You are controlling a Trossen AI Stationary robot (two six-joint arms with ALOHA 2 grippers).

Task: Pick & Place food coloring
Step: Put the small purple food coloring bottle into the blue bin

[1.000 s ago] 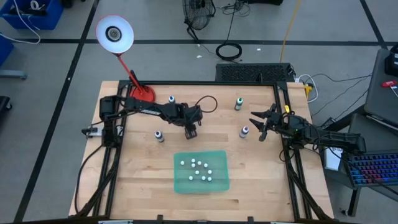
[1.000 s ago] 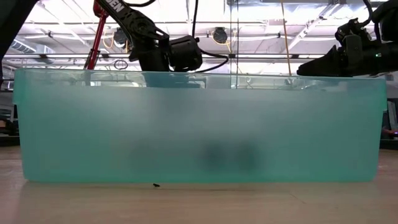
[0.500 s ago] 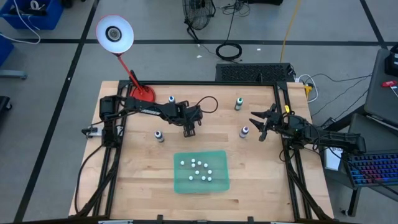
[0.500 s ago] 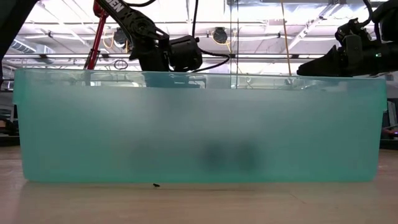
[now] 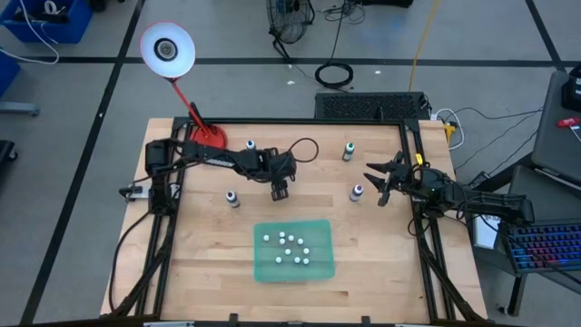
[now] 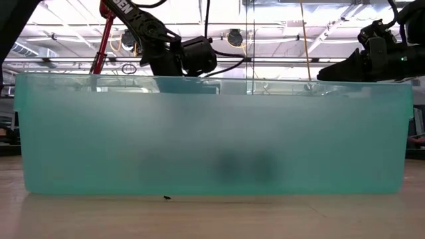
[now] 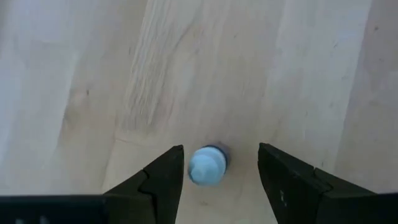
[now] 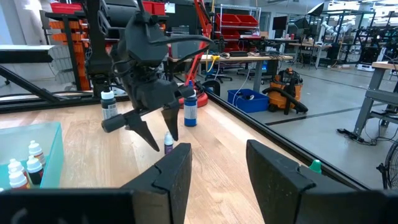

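A tiny food coloring bottle (image 7: 207,165) with a pale cap stands upright on the wooden table; it also shows in the right wrist view as a small bottle (image 8: 168,142). My left gripper (image 7: 221,155) points down over it, open, with one finger on either side of the bottle and a gap to each. It hovers near the table's middle (image 5: 280,189). Several more tiny white-capped bottles (image 5: 290,245) lie in the green bin (image 5: 318,268). My right gripper (image 5: 378,184) waits open near the right edge.
Larger white-capped bottles stand on the table: a blue one (image 5: 250,145), a dark one (image 5: 232,197), a green one (image 5: 348,150) and one (image 5: 358,192) just left of my right gripper. A red lamp base (image 5: 209,136) sits at the far left corner. The bin's wall (image 6: 212,133) fills the low view.
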